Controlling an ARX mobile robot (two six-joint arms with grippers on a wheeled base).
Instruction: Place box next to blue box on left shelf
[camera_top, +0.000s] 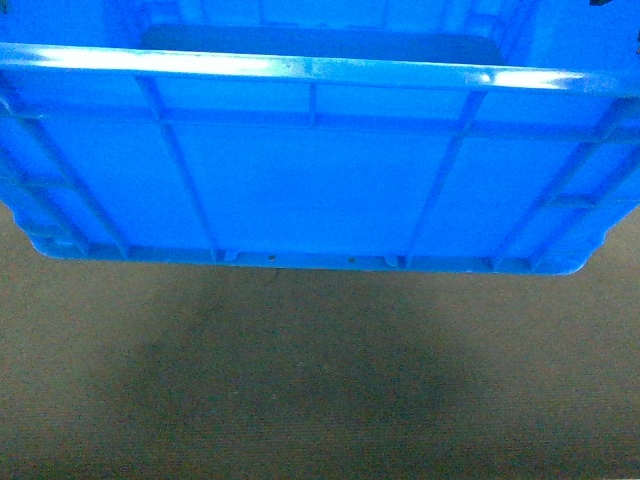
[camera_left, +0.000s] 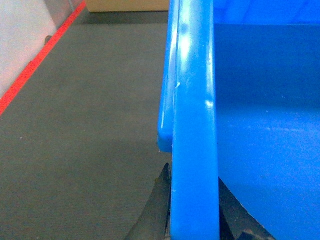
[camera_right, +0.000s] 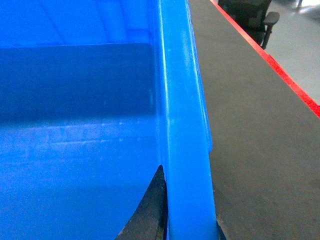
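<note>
The box (camera_top: 310, 180), a big bright blue ribbed crate, fills the upper half of the head view and hangs above the floor, with its shadow below. In the left wrist view my left gripper (camera_left: 194, 200) is shut on the box's left rim (camera_left: 195, 115), one dark finger (camera_left: 159, 210) outside and one inside. The right wrist view has my right gripper (camera_right: 189, 212) shut on the right rim (camera_right: 182, 115), its inner finger (camera_right: 150, 210) against the wall. The inside of the box looks empty. The left shelf and the other blue box are out of view.
Dark grey-brown carpet (camera_top: 320, 380) lies under the crate. A red floor line (camera_left: 35, 65) runs along the left with pale floor beyond, and a tan panel (camera_left: 130, 5) stands at the far end. On the right are another red line (camera_right: 280, 70) and a black office chair (camera_right: 250, 17).
</note>
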